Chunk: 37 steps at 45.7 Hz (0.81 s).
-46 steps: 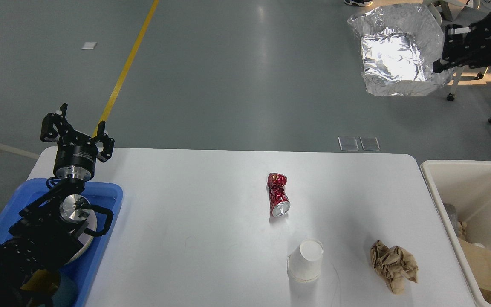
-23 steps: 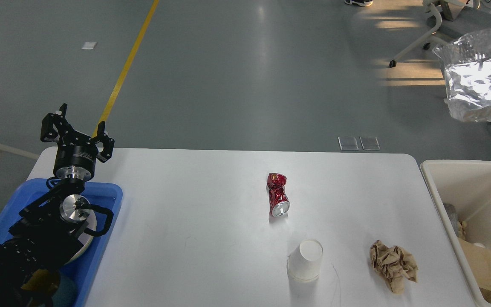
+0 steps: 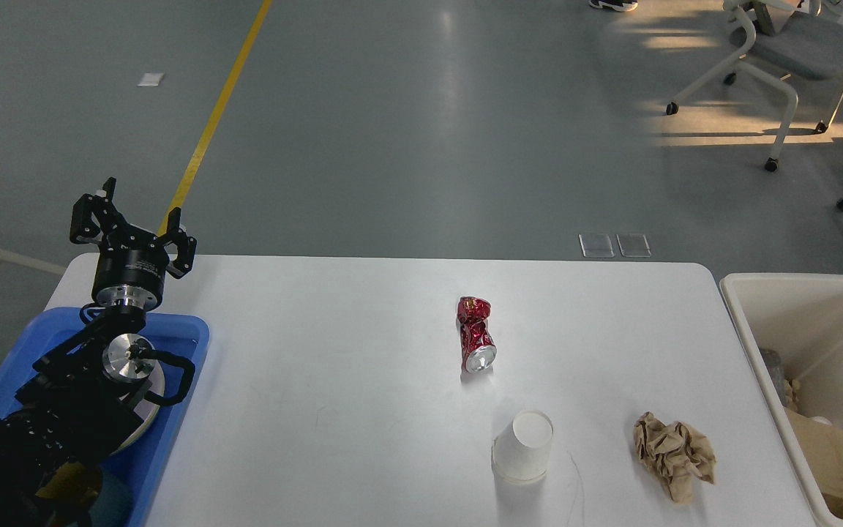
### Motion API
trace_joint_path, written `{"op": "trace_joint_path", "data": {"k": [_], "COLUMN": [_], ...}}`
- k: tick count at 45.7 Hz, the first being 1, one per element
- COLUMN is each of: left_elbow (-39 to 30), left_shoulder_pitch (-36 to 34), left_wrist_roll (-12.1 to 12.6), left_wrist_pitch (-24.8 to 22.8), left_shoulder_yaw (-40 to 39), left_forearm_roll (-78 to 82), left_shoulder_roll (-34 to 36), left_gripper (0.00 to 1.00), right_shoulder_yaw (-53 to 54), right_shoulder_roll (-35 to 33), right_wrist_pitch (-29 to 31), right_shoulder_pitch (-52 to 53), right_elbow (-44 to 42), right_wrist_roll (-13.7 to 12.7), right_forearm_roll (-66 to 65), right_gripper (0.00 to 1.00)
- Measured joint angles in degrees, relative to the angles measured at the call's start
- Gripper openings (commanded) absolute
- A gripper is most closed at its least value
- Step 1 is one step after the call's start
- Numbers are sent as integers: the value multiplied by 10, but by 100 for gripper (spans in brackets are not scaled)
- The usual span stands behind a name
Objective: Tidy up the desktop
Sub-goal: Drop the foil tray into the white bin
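The white desktop (image 3: 334,351) fills the lower middle of the head view. On it lie a crushed red can (image 3: 476,334), an upside-down white paper cup (image 3: 523,447) and a crumpled brown paper wad (image 3: 674,454). My left gripper (image 3: 132,217) is open and empty, raised above the desktop's far left corner, far from these items. My right gripper is out of view.
A blue plastic tray (image 3: 173,410) sits at the desktop's left edge under my left arm, with a plate in it. A cream-white bin (image 3: 765,307) holding paper scraps stands at the right edge. Office chairs (image 3: 780,44) stand on the floor at the far right.
My right gripper carried a crumpled foil sheet from the upper right out of the view to the right. The foil and the right arm no longer show. My left arm has not moved.
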Motion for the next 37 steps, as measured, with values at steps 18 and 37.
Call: {"op": "trace_joint_path", "data": {"k": [18,37], "left_elbow": [0,0], "left_shoulder_pitch": [0,0], "left_wrist_roll": [0,0], "left_wrist_pitch": [0,0], "left_shoulder_yaw": [0,0], "left_forearm_roll": [0,0], "left_shoulder_roll": [0,0], "left_gripper": [97,97], "right_shoulder_yaw": [261,359], "right_shoulder_roll": [24,123], "right_wrist_pitch": [-133,-132], "right_shoulder_pitch": [-300,-502], "right_elbow": [-36,-106], "right_wrist_roll": [1,1], "right_forearm_roll": [68,77], "right_gripper": [0,55]}}
